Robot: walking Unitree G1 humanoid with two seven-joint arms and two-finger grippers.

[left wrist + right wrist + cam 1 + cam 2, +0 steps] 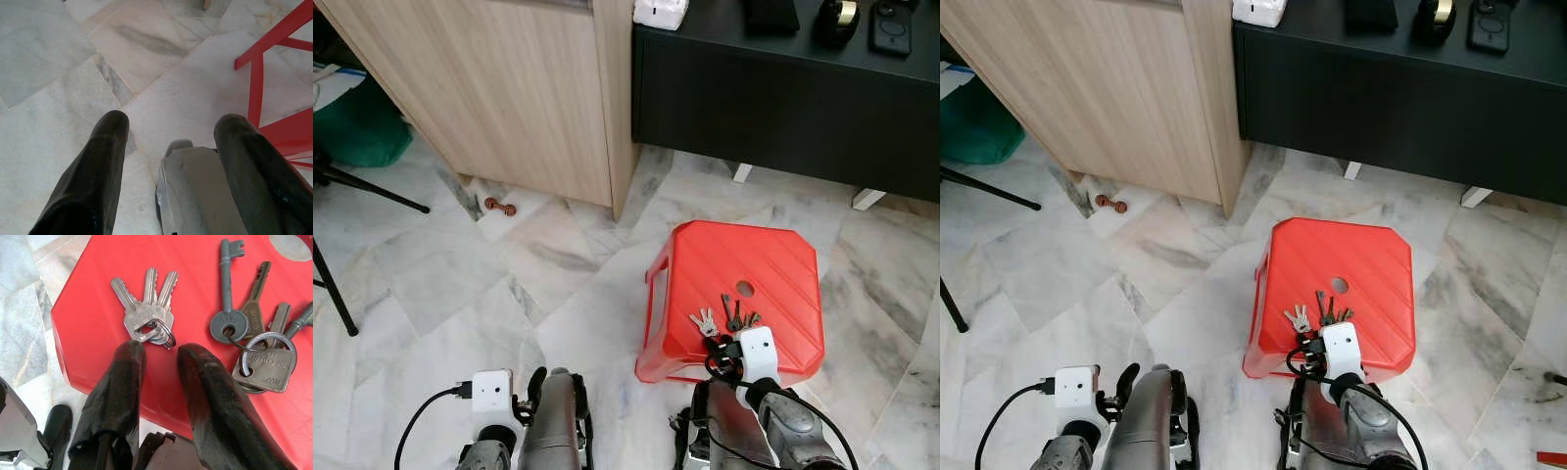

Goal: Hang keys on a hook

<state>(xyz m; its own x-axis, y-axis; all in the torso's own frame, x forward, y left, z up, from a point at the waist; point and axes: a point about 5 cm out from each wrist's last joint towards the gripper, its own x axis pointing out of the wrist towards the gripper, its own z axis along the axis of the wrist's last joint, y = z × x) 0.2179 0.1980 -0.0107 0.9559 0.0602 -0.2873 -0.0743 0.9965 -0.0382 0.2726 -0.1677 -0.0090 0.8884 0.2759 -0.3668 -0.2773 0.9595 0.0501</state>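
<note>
The right tool (pixel 159 355) hovers released just in front of the small silver keys (pixel 145 313) on the red stool (pixel 773 284). Best to straddle their ring, then pinch. The left tool (pixel 168 129) hangs released.

You have a red plastic stool (pixel 764 264) on the pale marble floor (pixel 431 264), a light wooden cabinet (pixel 499 88), and a black low sideboard (pixel 783 108) behind.

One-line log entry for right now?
right gripper: open, poised at silver keys | dark key bunch beside, untouched | both on red stool | left gripper: open, idle
</note>
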